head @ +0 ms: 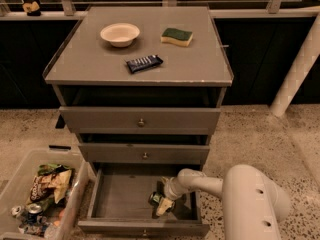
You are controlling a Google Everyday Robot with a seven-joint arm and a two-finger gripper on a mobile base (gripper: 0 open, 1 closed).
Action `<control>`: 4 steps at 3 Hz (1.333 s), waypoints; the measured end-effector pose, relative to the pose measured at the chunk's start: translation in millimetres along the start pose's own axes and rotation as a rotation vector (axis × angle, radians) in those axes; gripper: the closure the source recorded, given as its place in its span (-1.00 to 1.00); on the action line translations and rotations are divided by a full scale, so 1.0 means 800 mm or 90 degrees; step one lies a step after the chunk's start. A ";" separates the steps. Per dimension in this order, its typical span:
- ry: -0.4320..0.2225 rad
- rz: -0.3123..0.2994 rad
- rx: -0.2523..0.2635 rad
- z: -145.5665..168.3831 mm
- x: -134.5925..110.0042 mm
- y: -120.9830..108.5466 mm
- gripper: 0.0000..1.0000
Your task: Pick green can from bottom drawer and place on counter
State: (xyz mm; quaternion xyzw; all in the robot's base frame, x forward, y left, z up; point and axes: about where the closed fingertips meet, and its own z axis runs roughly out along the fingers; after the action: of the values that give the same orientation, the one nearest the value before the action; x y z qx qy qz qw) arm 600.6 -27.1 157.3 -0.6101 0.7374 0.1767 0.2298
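The green can (pixel 155 198) is inside the bottom drawer (pixel 117 201), on the dark floor, toward the right side and nearer to the front panel than to the back. The drawer is pulled out, and its small round knob shows at the lower edge of the view. The gripper (pixel 162 204) is down in the drawer, directly at the can and touching it on its right side. It is open and does not grip the can yet; it is only placed against it. The pale arm (pixel 250 201) reaches into the drawer from the lower right.

Above, two other drawers (pixel 142 134) are closed, each with one knob. On the top is the counter (pixel 90 64), grey and glossy. On it stand a light bowl (pixel 119 34) at the back left, a green-and-yellow sponge (pixel 176 36) at the back right, and a dark blue snack bar wrapper (pixel 144 63) between them, nearer to the front. On the floor to the left of the cabinet is a clear bin (pixel 80 194) with wrappers and cans in it.
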 end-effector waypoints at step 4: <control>0.057 0.021 -0.010 0.033 0.040 0.006 -0.18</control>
State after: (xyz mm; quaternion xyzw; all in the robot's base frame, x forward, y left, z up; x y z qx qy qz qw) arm 594.5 -38.5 117.5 -0.6072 0.7553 0.1589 0.1887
